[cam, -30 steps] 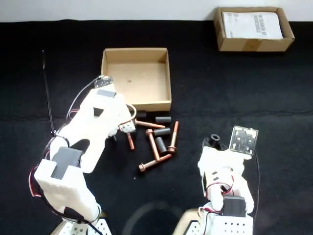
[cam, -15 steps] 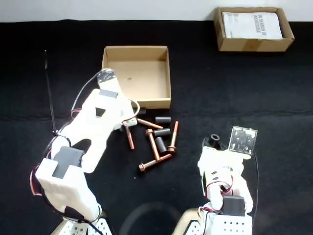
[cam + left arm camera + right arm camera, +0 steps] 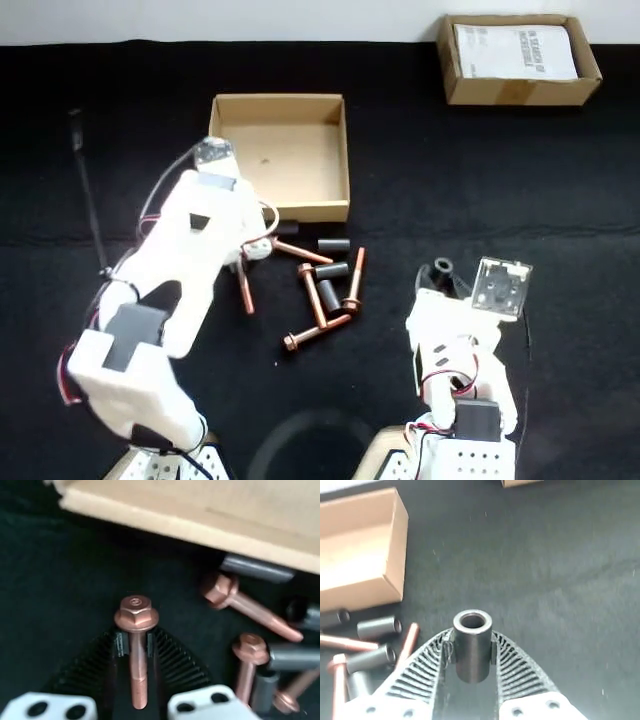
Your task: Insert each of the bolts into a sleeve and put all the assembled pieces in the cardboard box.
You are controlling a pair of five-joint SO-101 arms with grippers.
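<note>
Left tool [image 3: 134, 642] pinches a copper bolt [image 3: 136, 615], right tool [image 3: 471, 645] a dark sleeve [image 3: 471, 660]: insertion step, I judge; next, the shank tip must meet the bore squarely.

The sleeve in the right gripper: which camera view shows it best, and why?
The right wrist view: the sleeve sits clamped in the right gripper, its open bore facing the camera. The high view gives a small dark ring at that arm's tip. The left wrist view faces a bolt.
</note>
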